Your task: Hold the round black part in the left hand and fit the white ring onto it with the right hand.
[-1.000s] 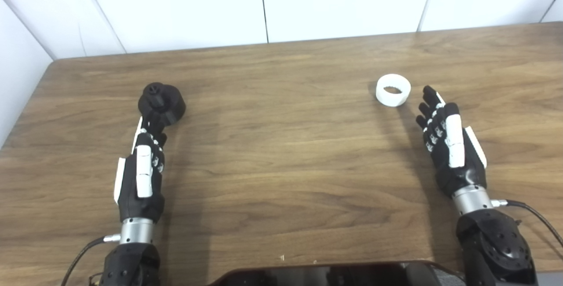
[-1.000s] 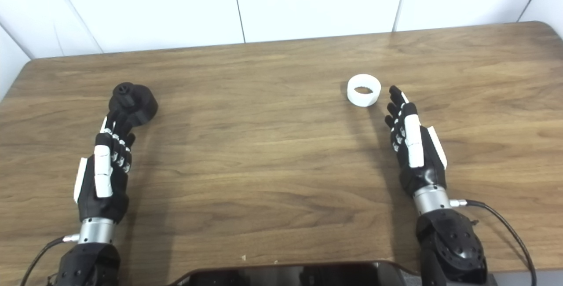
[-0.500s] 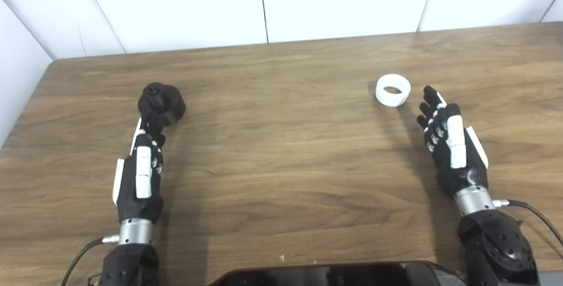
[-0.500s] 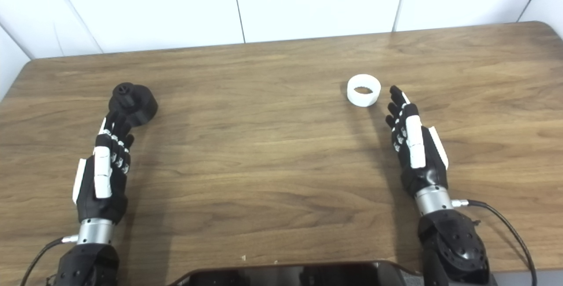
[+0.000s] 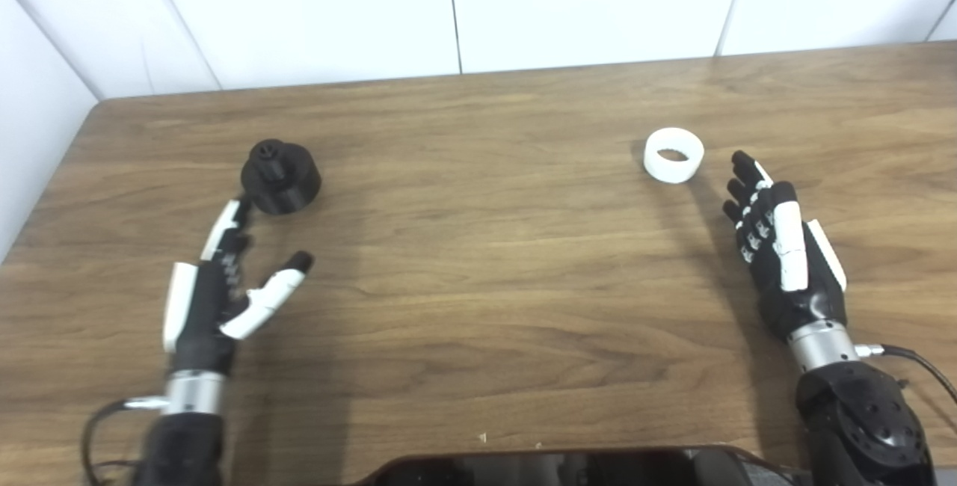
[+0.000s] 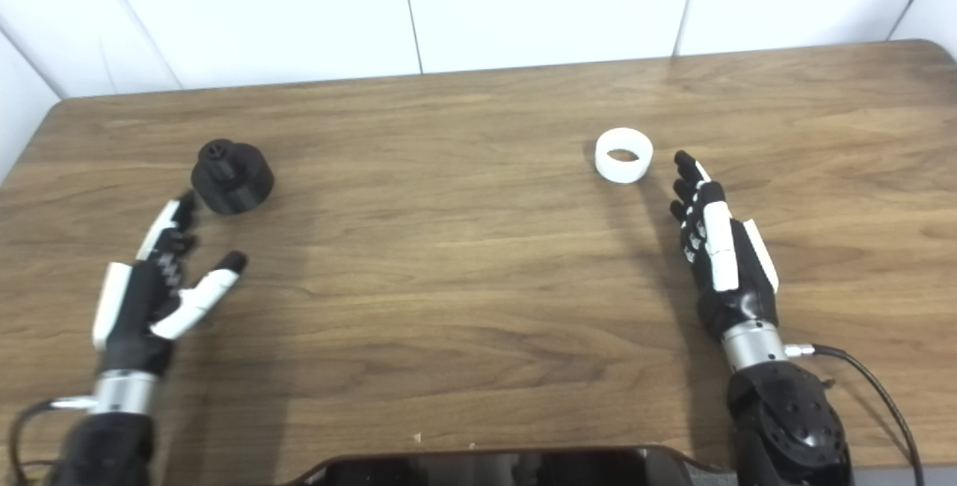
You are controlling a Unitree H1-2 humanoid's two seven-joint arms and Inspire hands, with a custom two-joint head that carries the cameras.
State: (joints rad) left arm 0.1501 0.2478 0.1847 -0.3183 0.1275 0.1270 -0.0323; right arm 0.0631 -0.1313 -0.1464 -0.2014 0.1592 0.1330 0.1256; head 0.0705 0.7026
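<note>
Since a moment ago the left robot hand (image 5: pixel 217 291) has spread wide, thumb out, just short of the round black part (image 5: pixel 281 176).

Right eye view: white ring (image 6: pixel 623 155) lies on the worktop (image 6: pixel 463 269), right robot hand (image 6: pixel 718 254) open beside it. Both parts look rigid, light; grip their outer walls.

Bright, even light over the whole scene, and the white wall panels (image 5: pixel 583 7) at the back run close to washed out. Soft sheen on the wooden table (image 5: pixel 478 262), strongest toward the far right, no hard glare. Shadows fall to the right of the left hand (image 5: pixel 217 291) and to the left of the right hand (image 5: pixel 785 254), broad and soft-edged. The black part (image 5: pixel 281 176) throws a faint shadow to its right. Focus is a little soft all over, fine grain smeared. The left forearm by the bottom edge is blurred. The table's far edge bows slightly
</note>
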